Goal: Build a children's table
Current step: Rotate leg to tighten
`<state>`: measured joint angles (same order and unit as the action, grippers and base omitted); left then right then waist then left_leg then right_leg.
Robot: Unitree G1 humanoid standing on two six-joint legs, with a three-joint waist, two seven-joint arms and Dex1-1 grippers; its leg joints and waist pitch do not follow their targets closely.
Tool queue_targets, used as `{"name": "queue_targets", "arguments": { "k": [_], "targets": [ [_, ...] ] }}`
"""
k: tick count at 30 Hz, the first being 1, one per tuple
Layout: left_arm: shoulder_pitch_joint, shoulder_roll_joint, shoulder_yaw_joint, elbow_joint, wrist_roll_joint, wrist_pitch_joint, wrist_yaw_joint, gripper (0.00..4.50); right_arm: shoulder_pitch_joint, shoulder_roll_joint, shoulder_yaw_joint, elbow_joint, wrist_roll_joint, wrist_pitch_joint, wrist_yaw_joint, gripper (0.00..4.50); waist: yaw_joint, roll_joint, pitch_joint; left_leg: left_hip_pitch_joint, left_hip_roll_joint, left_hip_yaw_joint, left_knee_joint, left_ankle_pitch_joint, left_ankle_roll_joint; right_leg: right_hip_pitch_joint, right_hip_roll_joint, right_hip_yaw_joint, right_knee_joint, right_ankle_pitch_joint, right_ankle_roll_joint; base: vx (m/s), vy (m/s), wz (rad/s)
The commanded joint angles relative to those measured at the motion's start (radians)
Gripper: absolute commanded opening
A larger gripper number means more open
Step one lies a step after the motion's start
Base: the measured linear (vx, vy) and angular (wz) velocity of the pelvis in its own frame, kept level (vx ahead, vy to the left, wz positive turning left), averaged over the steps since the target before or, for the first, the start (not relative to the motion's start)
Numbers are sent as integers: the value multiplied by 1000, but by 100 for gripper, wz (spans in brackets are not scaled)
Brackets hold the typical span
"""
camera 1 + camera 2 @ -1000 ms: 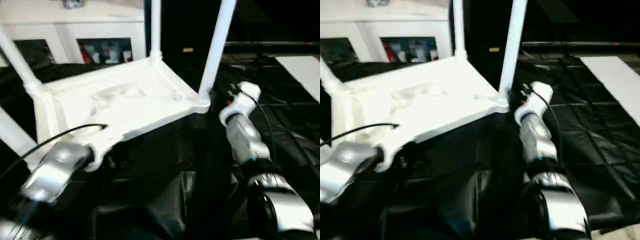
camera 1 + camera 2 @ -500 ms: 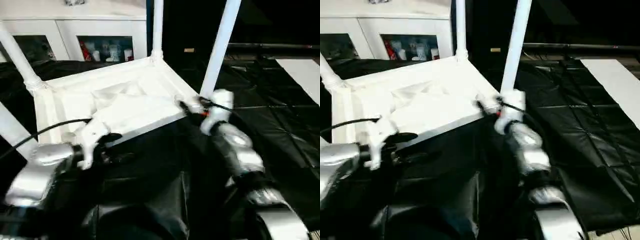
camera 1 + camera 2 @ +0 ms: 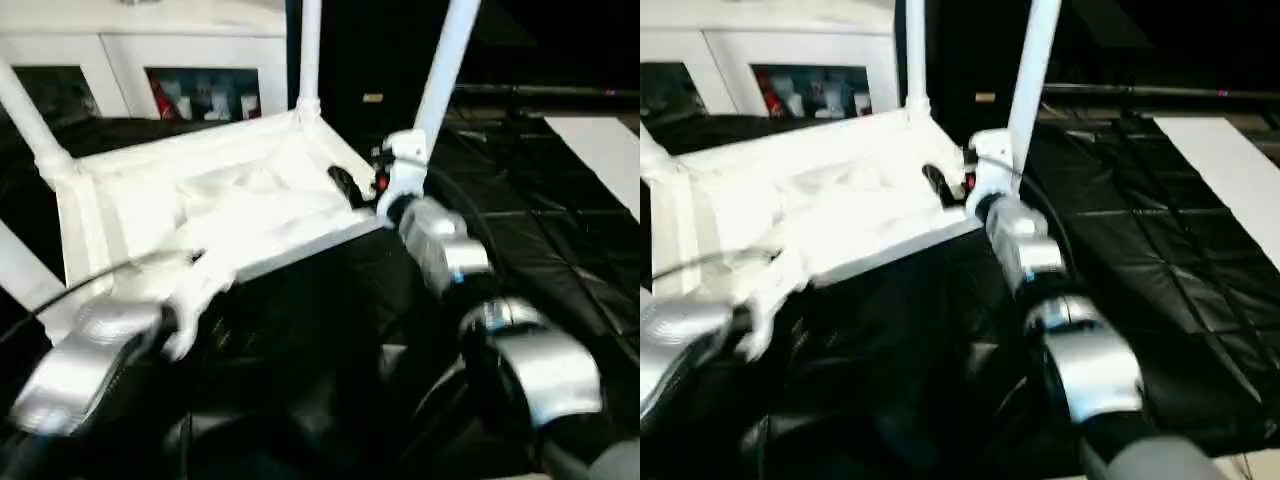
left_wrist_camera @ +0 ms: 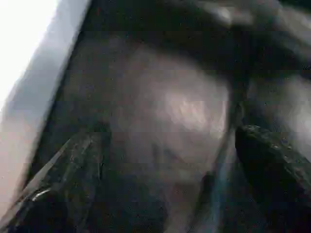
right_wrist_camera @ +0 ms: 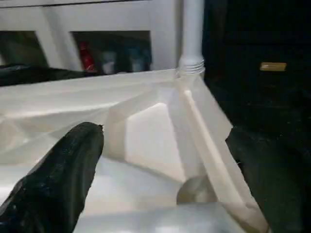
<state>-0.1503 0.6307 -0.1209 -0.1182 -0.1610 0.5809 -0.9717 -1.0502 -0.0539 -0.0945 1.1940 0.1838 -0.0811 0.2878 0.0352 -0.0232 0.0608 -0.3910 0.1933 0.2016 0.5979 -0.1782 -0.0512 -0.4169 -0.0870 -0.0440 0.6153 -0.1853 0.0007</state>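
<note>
The children's table [image 3: 230,205] lies upside down on black cloth, its ribbed underside facing up. White legs stand in its corner sockets, among them a near right leg [image 3: 442,70], a far leg [image 3: 310,50] and a left leg [image 3: 30,120]. My right gripper [image 5: 165,133] reaches over the near right corner, open, its black fingers [image 5: 63,179] wide apart above the ribs. The same gripper [image 3: 352,186] sits just left of the near right leg. My left gripper [image 4: 170,131] is open over dark cloth beside the table's front edge [image 4: 29,73], holding nothing.
A white cabinet [image 3: 150,50] with glass doors stands behind the table. Black cloth [image 3: 530,230] covers the work surface to the right. A pale sheet [image 3: 600,150] lies at the far right. A black cable [image 3: 70,290] runs along my left forearm.
My right gripper has swung leftward, from beside the near right leg to over the table's underside. The left arm has stayed close to the front edge.
</note>
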Motion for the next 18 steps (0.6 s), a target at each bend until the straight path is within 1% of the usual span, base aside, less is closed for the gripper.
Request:
{"name": "queue_targets", "arguments": {
  "k": [1, 2, 3, 4, 5, 6, 7, 8, 9, 10, 11, 12, 13, 14, 15, 16, 17, 18],
  "targets": [
    [20, 14, 25, -65, 4, 27, 25, 450, -45, -2, -50, 52, 2, -21, -109, 447, 4, 11, -69, 30, 34, -10, -69, -161, 21, 42, -40, 34, -45, -94, -257, 0, 0, 0],
    [29, 17, 29, -78, 5, 33, 29, 450, -53, -3, -62, 64, 7, -26, -136, 447, 6, 8, -64, 34, 35, -9, -72, -183, 5, 36, -38, 33, -48, -115, -246, 0, 0, 0],
    [37, 18, 34, -88, 8, 37, 34, 450, -63, -3, -81, 74, 18, -29, -165, 447, 7, 9, -63, 35, 34, -9, -72, -198, -2, 35, -36, 34, -48, -126, -239, 0, 0, 0],
    [47, 19, 38, -104, 9, 49, 40, 450, -70, -5, -92, 84, 24, -31, -182, 447, 9, -2, -55, 32, 33, -10, -76, -220, -11, 34, -36, 34, -51, -150, -222, 0, 0, 0],
    [62, 19, 47, -128, 7, 63, 54, 450, -81, -7, -104, 96, 30, -37, -216, 447, 12, -4, -54, 33, 33, -11, -78, -237, -21, 34, -38, 35, -51, -170, -207, 0, 0, 0],
    [74, 20, 52, -145, 5, 73, 64, 450, -89, -9, -112, 104, 33, -41, -238, 447, 12, -6, -54, 31, 33, -12, -78, -239, -25, 35, -39, 35, -50, -174, -202, 0, 0, 0],
    [87, 22, 58, -164, 2, 82, 69, 450, -95, -11, -116, 110, 36, -40, -256, 447, 12, -12, -50, 31, 33, -12, -79, -247, -31, 31, -39, 35, -52, -184, -192, 0, 0, 0],
    [111, 27, 67, -198, -13, 101, 86, 450, -108, -14, -120, 123, 32, -45, -268, 447, 12, -16, -49, 30, 32, -13, -80, -256, -34, 31, -38, 35, -52, -192, -185, 0, 0, 0],
    [114, 28, 68, -201, -14, 103, 88, 450, -109, -15, -121, 125, 32, -45, -269, 447, 13, -13, -49, 29, 33, -15, -80, -255, -36, 31, -40, 35, -49, -190, -185, 0, 0, 0],
    [123, 29, 73, -210, -15, 107, 95, 450, -114, -17, -123, 129, 30, -44, -275, 447, 13, -13, -47, 30, 32, -14, -81, -261, -37, 29, -38, 35, -52, -194, -181, 0, 0, 0],
    [137, 30, 80, -221, -11, 112, 107, 450, -119, -22, -130, 137, 26, -44, -295, 447, 14, -18, -44, 30, 31, -13, -80, -262, -39, 27, -36, 35, -50, -186, -177, 0, 0, 0],
    [141, 29, 84, -224, -10, 113, 112, 450, -122, -24, -135, 140, 24, -45, -306, 447, 15, -19, -43, 31, 31, -13, -81, -265, -39, 27, -35, 35, -51, -187, -175, 0, 0, 0],
    [148, 26, 90, -230, -10, 116, 121, 450, -125, -32, -143, 144, 24, -45, -324, 447, 15, -35, -42, 30, 31, -11, -80, -264, -37, 26, -34, 35, -53, -193, -168, 0, 0, 0],
    [154, 24, 95, -235, -10, 119, 128, 450, -129, -38, -152, 146, 24, -46, -339, 447, 19, -34, -43, 29, 30, -12, -80, -259, -35, 28, -36, 36, -51, -195, -166, 0, 0, 0],
    [161, 23, 101, -238, -6, 118, 136, 450, -132, -45, -168, 148, 31, -46, -351, 447, 23, -30, -43, 35, 32, -11, -79, -257, -37, 24, -37, 37, -53, -196, -165, 0, 0, 0],
    [163, 23, 102, -239, -5, 118, 139, 450, -133, -48, -173, 148, 34, -45, -354, 447, 25, -29, -41, 34, 32, -11, -80, -255, -41, 23, -35, 36, -50, -185, -163, 0, 0, 0],
    [168, 22, 109, -239, -1, 118, 148, 450, -135, -55, -189, 150, 39, -49, -361, 447, 26, -32, -42, 34, 31, -11, -80, -256, -44, 22, -32, 35, -49, -177, -158, 0, 0, 0],
    [168, 22, 109, -239, -1, 118, 148, 450, -135, -55, -189, 150, 39, -49, -361, 447, 27, -32, -43, 35, 31, -11, -79, -252, -45, 23, -33, 35, -47, -167, -158, 0, 0, 0]
  ]
}}
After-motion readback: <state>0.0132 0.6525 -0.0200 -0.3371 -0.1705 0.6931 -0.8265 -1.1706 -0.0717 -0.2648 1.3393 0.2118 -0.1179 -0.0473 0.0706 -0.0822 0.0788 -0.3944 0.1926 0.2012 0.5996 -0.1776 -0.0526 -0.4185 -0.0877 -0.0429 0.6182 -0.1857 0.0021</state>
